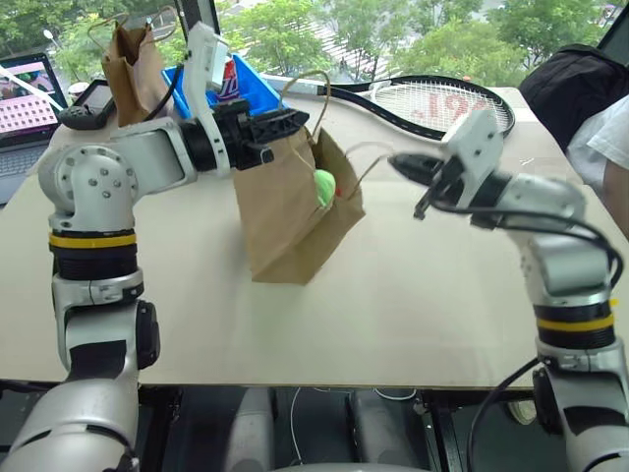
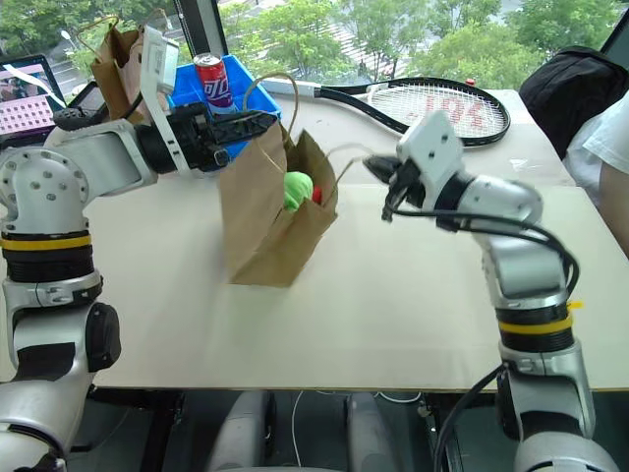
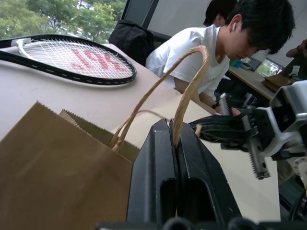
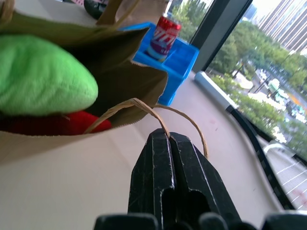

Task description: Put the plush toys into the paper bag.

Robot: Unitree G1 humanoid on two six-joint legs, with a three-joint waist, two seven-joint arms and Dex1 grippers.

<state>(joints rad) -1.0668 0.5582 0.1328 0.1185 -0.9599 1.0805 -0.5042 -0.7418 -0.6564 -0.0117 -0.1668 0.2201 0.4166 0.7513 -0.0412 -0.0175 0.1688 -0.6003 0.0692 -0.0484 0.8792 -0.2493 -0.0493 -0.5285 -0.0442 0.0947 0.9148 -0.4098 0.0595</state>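
The wide brown paper bag [image 1: 280, 221] hangs tilted over the middle of the table, its mouth pulled open between my two arms. Inside its opening lie the plush toys: the lime-green one [image 4: 41, 79] on top and the small red one [image 4: 53, 123] under it. My left gripper [image 1: 298, 121] is shut on one cord handle [image 3: 192, 76] at the bag's far side. My right gripper [image 1: 398, 162] is shut on the other cord handle [image 4: 144, 108], to the right of the bag.
A tennis racket [image 1: 432, 103] lies at the back of the table. A blue bin [image 2: 241, 84] with a red can [image 2: 211, 79] and a narrower crumpled paper bag [image 1: 133, 69] stand at the back left. A person [image 1: 609, 147] sits at the right.
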